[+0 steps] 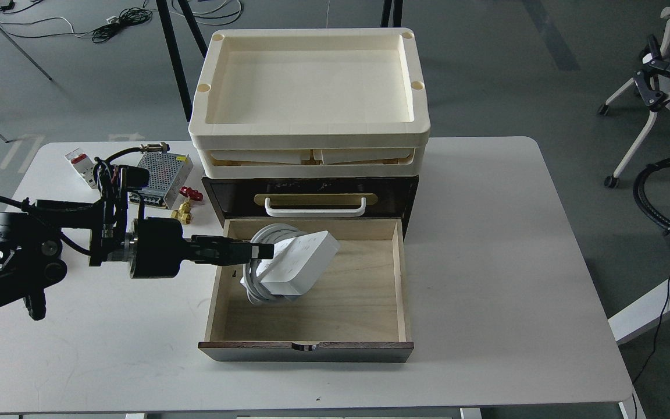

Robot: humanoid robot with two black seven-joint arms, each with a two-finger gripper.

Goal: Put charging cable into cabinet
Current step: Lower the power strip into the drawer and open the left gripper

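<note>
The charging cable [300,265] is a white power strip with a thick white cord coiled around it. It hangs tilted inside the open pale drawer of the dark brown cabinet [312,349], at the drawer's left back part. My left gripper [262,251] reaches over the drawer's left wall and is shut on the power strip's left end. Whether the strip touches the drawer floor I cannot tell. The cabinet's upper drawer, with a white handle [314,206] on a gold plate, is closed. My right gripper is at the upper right edge of the view, off the table.
Cream plastic trays [312,125] are stacked on top of the cabinet. A silver perforated power supply box [163,169], a white breaker with a red switch [79,166], and a brass valve with a red handle [186,209] lie on the white table [486,262] to the left.
</note>
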